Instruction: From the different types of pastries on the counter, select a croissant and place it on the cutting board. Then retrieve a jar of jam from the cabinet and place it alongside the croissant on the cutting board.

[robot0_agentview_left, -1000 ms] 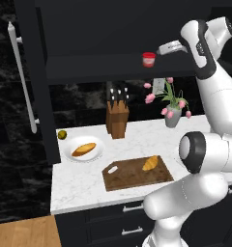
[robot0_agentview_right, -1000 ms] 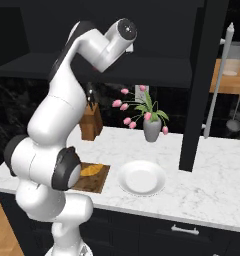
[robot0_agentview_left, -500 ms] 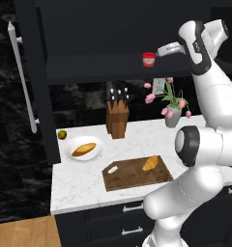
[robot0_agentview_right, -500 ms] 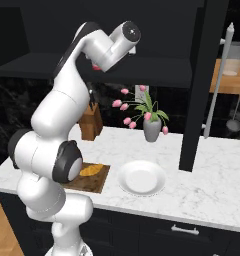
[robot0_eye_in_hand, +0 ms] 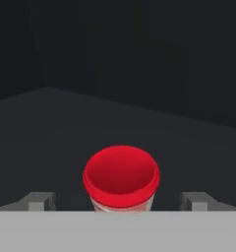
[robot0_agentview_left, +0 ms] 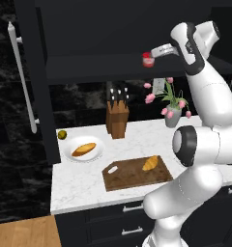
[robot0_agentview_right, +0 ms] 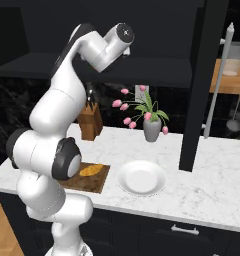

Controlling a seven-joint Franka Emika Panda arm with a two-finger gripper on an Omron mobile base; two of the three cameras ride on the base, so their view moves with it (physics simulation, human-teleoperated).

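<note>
The jar of jam (robot0_eye_in_hand: 121,179), red-lidded with a pale body, stands on the dark shelf of the black cabinet (robot0_agentview_left: 89,72); it is the small red jar of jam (robot0_agentview_left: 147,59) at the shelf's front edge. My gripper (robot0_eye_in_hand: 119,202) is open, one fingertip on each side of the jar with a clear gap on both sides. High up at shelf level, the gripper (robot0_agentview_left: 152,54) reaches in from the right. Down on the counter (robot0_agentview_left: 79,185), the golden croissant (robot0_agentview_left: 149,163) lies on the right part of the dark cutting board (robot0_agentview_left: 127,177). The croissant (robot0_agentview_right: 91,170) is in full view.
A longer loaf (robot0_agentview_left: 84,149) lies on a white plate (robot0_agentview_left: 96,154), with a small lime (robot0_agentview_left: 62,134) behind it. A knife block (robot0_agentview_left: 117,118) and a grey vase of pink tulips (robot0_agentview_left: 172,116) stand at the back. An empty white plate (robot0_agentview_right: 141,177) sits right of the board.
The hand has moved left along the shelf toward the jar, so its fingers now flank it. The jar, croissant and board have not moved.
</note>
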